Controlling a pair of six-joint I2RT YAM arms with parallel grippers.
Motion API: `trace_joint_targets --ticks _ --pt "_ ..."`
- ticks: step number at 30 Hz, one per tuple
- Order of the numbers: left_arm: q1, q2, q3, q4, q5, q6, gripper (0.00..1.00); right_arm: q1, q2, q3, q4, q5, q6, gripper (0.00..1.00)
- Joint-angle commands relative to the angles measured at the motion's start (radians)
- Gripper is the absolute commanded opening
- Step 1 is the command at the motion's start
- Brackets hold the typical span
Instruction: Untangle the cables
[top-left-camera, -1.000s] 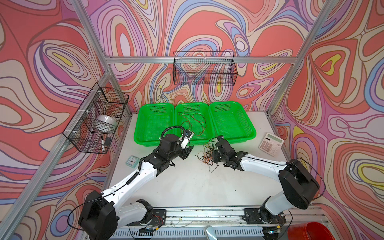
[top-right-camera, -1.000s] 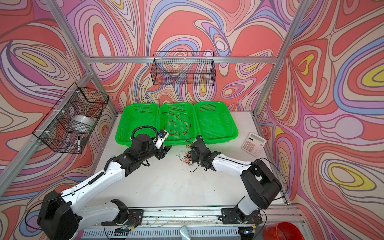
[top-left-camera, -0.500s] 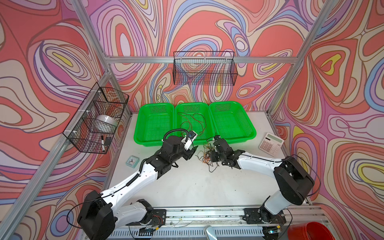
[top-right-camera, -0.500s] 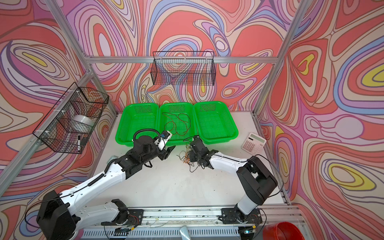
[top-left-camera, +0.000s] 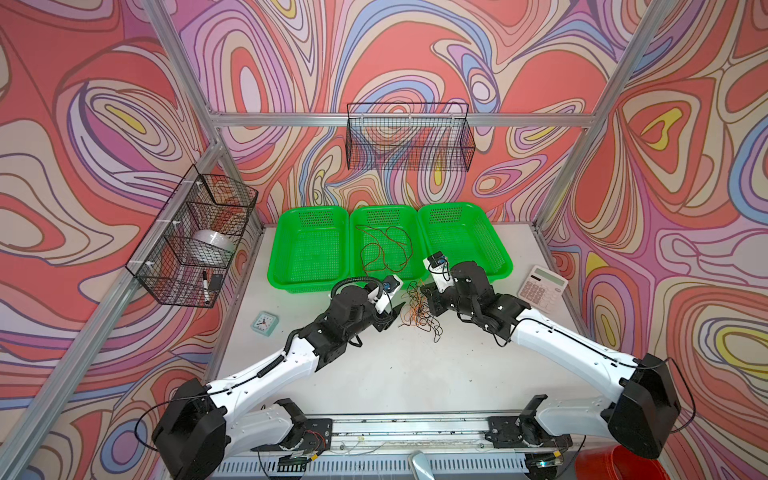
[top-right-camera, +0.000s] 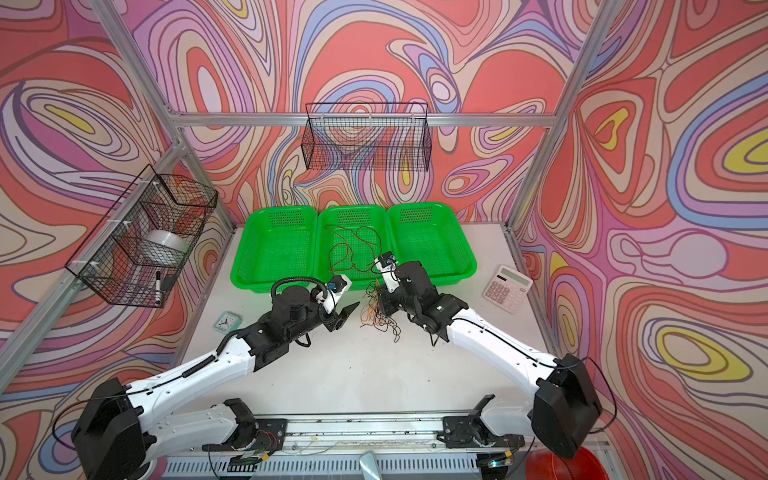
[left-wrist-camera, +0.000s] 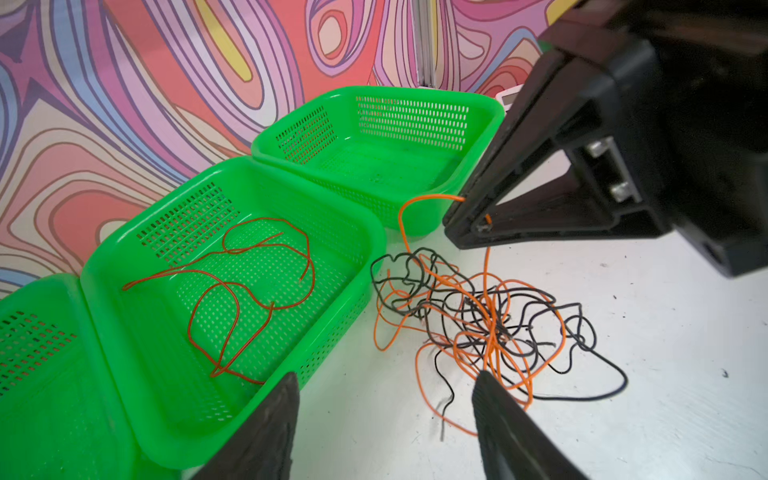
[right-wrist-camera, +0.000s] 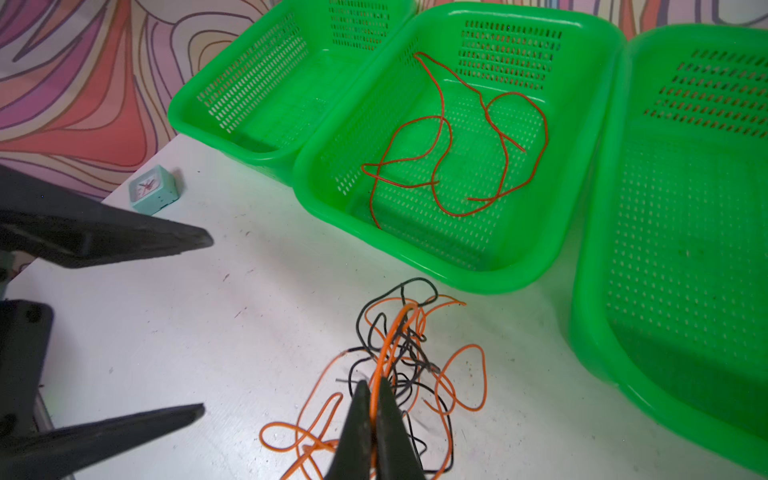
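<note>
A tangle of orange and black cables (top-left-camera: 417, 312) (top-right-camera: 376, 313) (left-wrist-camera: 478, 324) (right-wrist-camera: 405, 357) lies on the white table in front of the middle green basket (top-left-camera: 415, 272). In that basket rests a separate dark red-brown cable (top-left-camera: 384, 249) (left-wrist-camera: 232, 291) (right-wrist-camera: 457, 149). My right gripper (right-wrist-camera: 372, 388) (top-left-camera: 432, 300) (top-right-camera: 384, 300) is shut on an orange cable (right-wrist-camera: 388, 345) that rises from the tangle; the left wrist view shows it looping out of the right gripper (left-wrist-camera: 459, 232). My left gripper (left-wrist-camera: 386, 378) (top-left-camera: 392, 318) (top-right-camera: 347, 316) stands open at the tangle's left edge, with nothing held.
Three green baskets (top-right-camera: 274, 286) stand in a row at the back. A small teal clock (top-left-camera: 264, 323) sits at the left and a calculator (top-left-camera: 542, 289) at the right. Black wire baskets (top-left-camera: 195, 241) hang on the walls. A round red bucket stands off the table's front right.
My right gripper has shut on the orange cable and lifted well up. My left arm has moved right toward the tangle, with its jaws a little wider.
</note>
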Motion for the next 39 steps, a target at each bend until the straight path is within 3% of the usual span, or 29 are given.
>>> trace_joint_targets --ticks 1,12,23,32,39 --pt "-0.018 -0.006 -0.025 0.112 0.002 -0.014 0.69 0.0 -0.039 0.004 -0.056 -0.099 -0.115 0.0" --pt "-0.059 0.081 -0.022 0.222 -0.031 -0.064 0.7 0.0 -0.104 -0.036 -0.004 -0.232 -0.142 0.0" --pt "-0.084 0.266 -0.019 0.429 -0.195 -0.163 0.71 0.0 -0.145 -0.049 0.065 -0.296 -0.108 0.0" --pt "-0.085 0.411 -0.136 0.602 -0.219 -0.196 0.72 0.0 -0.237 -0.016 0.104 -0.198 -0.135 0.0" --pt "-0.084 0.436 -0.224 0.665 -0.213 -0.212 0.72 0.0 -0.251 0.058 0.021 -0.088 -0.209 0.0"
